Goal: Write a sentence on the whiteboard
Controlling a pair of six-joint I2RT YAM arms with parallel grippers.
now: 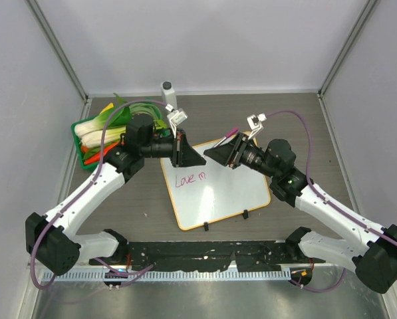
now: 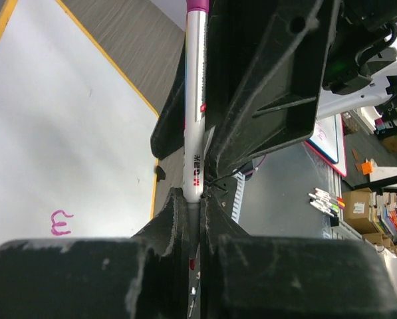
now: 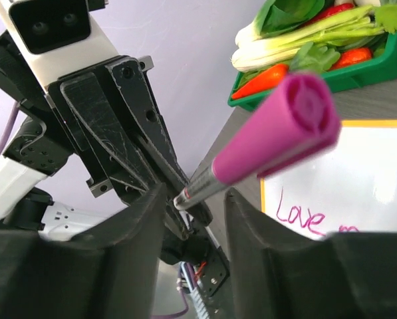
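Both arms meet above the rectangular white board with the thin orange frame [image 1: 218,189], which lies flat and a little askew on the grey wood-grain table [image 1: 298,126] between them, its two small black feet toward the arm bases. The cursive magenta-pink writing [image 1: 190,178] sits in the board's far-left corner and reads "Love m", so I'd say most of the sentence is yet to come. The left gripper [image 2: 193,206] is clamped tight on the slim silver-barrelled marker with the magenta end [image 2: 195,100], fingers pinching the lower barrel. From the right wrist view, the right gripper [image 3: 195,199] has its fingers apart, with daylight either side of the marker. This looks like a handover or a re-grip in mid-air! The marker should be light and stiff, but that smooth barrel looks slippery, so a firm pinch mid-barrel, square across it, seems best. The board looks light and glossy too. It could skate under a heavy stroke, and the ink probably smears if touched. Off to the far left sits a green plastic tray of vegetables [image 1: 76,127], well clear.
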